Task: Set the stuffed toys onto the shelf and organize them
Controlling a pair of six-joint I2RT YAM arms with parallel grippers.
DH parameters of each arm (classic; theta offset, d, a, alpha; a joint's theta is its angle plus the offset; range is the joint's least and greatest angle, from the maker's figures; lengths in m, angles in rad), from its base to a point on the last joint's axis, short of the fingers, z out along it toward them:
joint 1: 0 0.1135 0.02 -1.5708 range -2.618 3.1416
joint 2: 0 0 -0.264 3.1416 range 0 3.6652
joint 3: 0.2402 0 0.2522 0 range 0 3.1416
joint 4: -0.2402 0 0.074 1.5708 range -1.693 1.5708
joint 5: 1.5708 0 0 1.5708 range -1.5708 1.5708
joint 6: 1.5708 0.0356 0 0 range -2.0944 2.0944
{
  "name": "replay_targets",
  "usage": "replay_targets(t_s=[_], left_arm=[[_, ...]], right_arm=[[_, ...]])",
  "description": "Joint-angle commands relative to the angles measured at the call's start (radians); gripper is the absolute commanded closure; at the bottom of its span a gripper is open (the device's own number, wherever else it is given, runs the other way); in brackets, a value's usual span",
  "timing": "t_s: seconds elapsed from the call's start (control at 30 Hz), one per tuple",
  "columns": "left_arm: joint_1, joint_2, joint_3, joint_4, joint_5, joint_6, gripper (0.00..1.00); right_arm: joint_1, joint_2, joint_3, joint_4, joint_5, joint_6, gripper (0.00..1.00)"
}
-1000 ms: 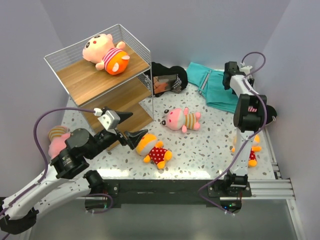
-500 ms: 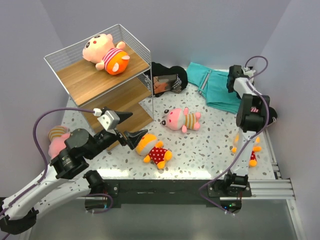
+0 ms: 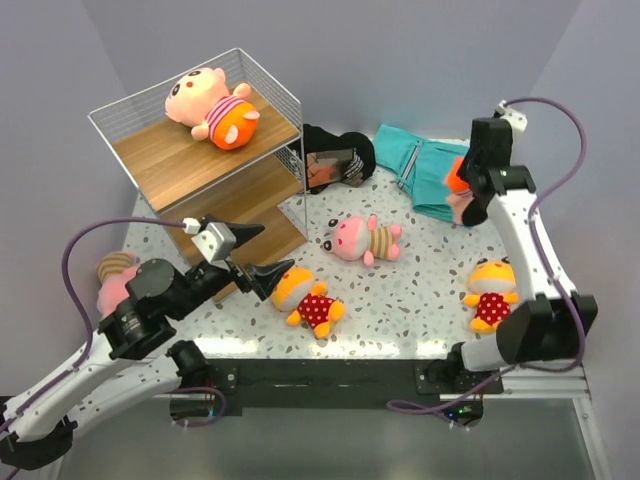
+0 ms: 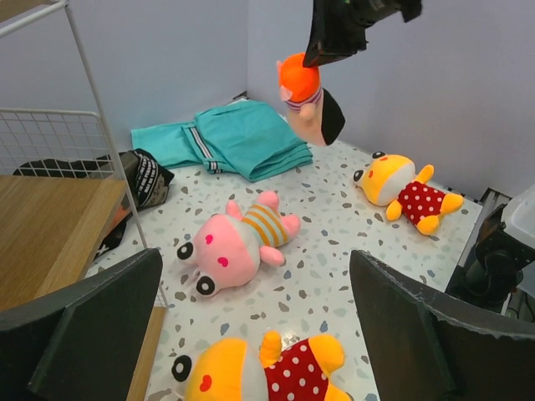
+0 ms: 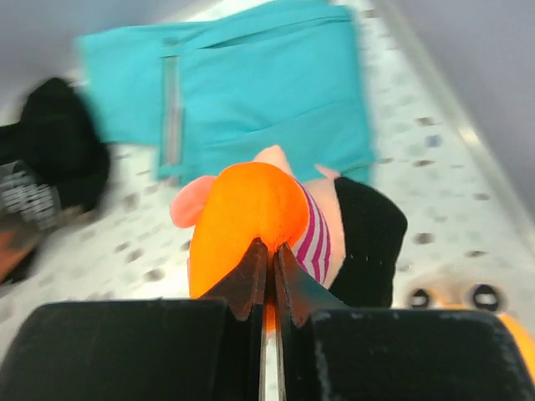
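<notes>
R gripper (image 5: 267, 255) is clamped shut on the orange shorts of a pink stuffed toy (image 5: 251, 209), which hangs in the air above the teal cloth (image 3: 425, 160) at the far right of the table (image 3: 420, 300). L gripper (image 3: 276, 248), jaws wide & holding nothing, hovers just beside an orange-yellow toy (image 3: 305, 298) in red polka dots, near the shelf (image 3: 190, 170). One pink toy (image 3: 212, 105) lies on the shelf's top board. A striped one (image 3: 360, 240) lies mid-table, and another polka-dot toy (image 3: 490, 292) lies nr the right edge.
</notes>
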Motion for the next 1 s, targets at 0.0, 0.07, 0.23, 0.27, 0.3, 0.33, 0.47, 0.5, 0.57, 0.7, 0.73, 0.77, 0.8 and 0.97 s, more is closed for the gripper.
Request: replay_targets(t_s=[0.0, 0.07, 0.23, 0.27, 0.3, 0.33, 0.47, 0.5, 0.57, 0.7, 0.73, 0.77, 0.8, 0.97], left_arm=[[-0.006, -0.002, -0.012, 0.034, 0.015, -0.011, 0.0], [-0.006, 0.001, -0.017, 0.04, 0.015, -0.014, 0.0], [-0.004, 0.034, -0.006, 0.055, 0.061, -0.025, 0.0], [-0.004, 0.039, -0.006, 0.06, 0.067, -0.034, 0.0], [-0.004, 0.044, -0.004, 0.068, 0.069, -0.038, 0.0], [-0.006, 0.054, -0.001, 0.071, 0.069, -0.043, 0.0], [-0.004, 0.077, 0.019, 0.089, 0.095, -0.069, 0.01], [-0.006, 0.082, 0.034, 0.104, 0.095, -0.078, 0.01], [-0.004, 0.091, 0.052, 0.118, 0.093, -0.11, 0.01], [-0.004, 0.088, 0.059, 0.233, 0.087, -0.172, 0.0], [-0.004, 0.088, 0.052, 0.258, 0.087, -0.182, 0.0], [-0.006, 0.09, 0.048, 0.279, 0.089, -0.199, 0.0], [-0.004, 0.1, 0.039, 0.319, 0.096, -0.204, 0.0], [-0.004, 0.182, 0.089, 0.365, 0.112, -0.206, 0.0]], right_arm=[[0.014, -0.199, -0.198, 0.123, -0.379, 0.172, 1.0], [0.014, -0.278, -0.268, 0.206, -0.55, 0.197, 1.0], [0.014, -0.379, -0.325, 0.367, -0.815, 0.277, 1.0], [0.014, -0.411, -0.336, 0.402, -0.85, 0.316, 1.0], [0.014, -0.431, -0.348, 0.442, -0.887, 0.344, 1.0], [0.012, -0.443, -0.367, 0.502, -0.91, 0.388, 1.0], [0.014, -0.509, -0.399, 0.701, -1.013, 0.539, 1.0], [0.012, -0.512, -0.408, 0.756, -1.045, 0.585, 1.0], [0.012, -0.513, -0.425, 0.905, -1.087, 0.724, 1.0], [0.015, -0.496, -0.442, 1.106, -1.165, 0.91, 1.0], [0.015, -0.497, -0.453, 1.163, -1.179, 0.967, 1.0], [0.014, -0.499, -0.457, 1.188, -1.185, 0.99, 1.0], [0.015, -0.502, -0.46, 1.206, -1.19, 1.014, 1.0], [0.023, -0.532, -0.431, 1.125, -1.222, 1.076, 1.0]])
